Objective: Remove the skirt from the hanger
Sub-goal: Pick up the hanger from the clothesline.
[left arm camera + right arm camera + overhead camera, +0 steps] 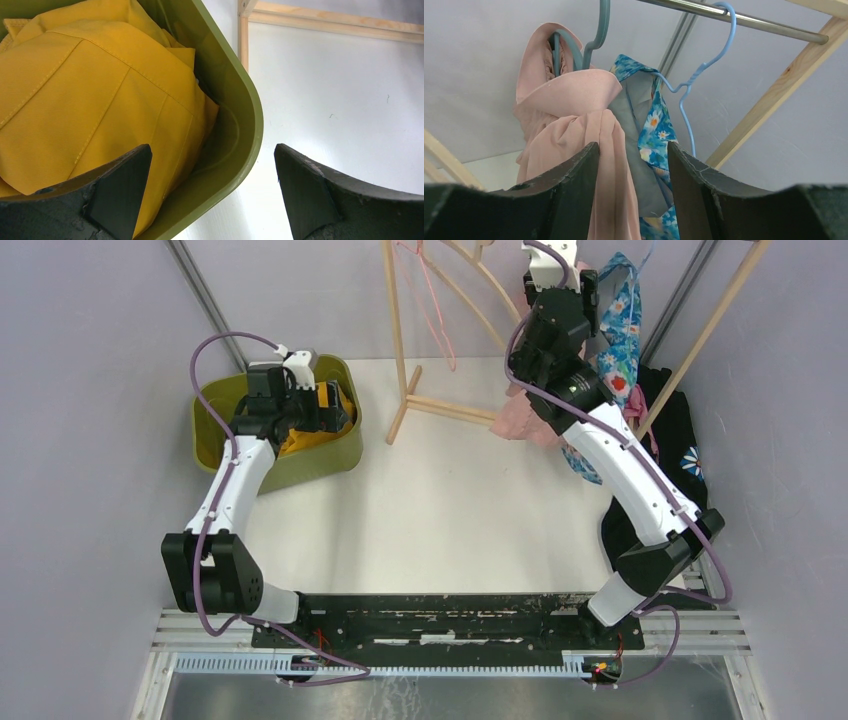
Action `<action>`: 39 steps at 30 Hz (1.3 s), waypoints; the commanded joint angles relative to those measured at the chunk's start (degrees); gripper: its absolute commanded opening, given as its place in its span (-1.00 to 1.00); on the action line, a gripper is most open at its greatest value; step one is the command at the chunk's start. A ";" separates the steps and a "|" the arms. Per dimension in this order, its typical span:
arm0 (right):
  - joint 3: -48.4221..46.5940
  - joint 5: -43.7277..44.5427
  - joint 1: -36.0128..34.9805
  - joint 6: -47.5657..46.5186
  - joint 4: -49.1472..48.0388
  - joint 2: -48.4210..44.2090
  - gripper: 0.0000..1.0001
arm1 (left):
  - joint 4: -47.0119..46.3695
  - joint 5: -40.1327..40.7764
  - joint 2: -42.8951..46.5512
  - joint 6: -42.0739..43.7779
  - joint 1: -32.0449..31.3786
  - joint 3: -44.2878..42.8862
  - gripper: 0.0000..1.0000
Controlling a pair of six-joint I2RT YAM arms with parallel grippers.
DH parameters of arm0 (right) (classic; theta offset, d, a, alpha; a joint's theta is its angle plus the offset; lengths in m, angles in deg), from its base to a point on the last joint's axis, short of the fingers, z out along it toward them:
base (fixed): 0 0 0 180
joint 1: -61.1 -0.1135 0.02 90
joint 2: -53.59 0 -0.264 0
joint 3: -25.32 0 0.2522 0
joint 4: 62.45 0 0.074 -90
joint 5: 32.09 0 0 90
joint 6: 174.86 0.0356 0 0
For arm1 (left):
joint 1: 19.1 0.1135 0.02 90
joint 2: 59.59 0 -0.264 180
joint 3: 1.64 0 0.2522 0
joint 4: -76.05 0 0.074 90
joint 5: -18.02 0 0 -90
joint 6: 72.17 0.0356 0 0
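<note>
Top view: the left arm reaches over a green bin at the upper left of the bench. The right arm rises at the upper right, where the pink skirt hangs beside a blue floral garment.

Left wrist view: the left pincer gapes wide and holds nothing. It straddles the bin's rim, with yellow cloth inside.

Right wrist view: the right pincer stands partly open. A fold of skirt on its hanger lies between the fingers, touching the left one.
</note>
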 commanded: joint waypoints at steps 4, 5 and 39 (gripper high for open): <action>-5.99 -1.81 2.52 3.86 5.87 0.64 0.16 | -2.63 -1.80 2.36 1.29 -0.21 0.53 0.98; -5.95 -2.09 3.20 4.03 6.12 0.84 0.16 | -2.54 -1.72 2.43 1.39 -0.25 0.46 0.98; -4.67 -24.48 12.64 30.44 23.64 -7.79 0.09 | -2.85 -2.87 1.16 1.16 -0.88 1.13 0.98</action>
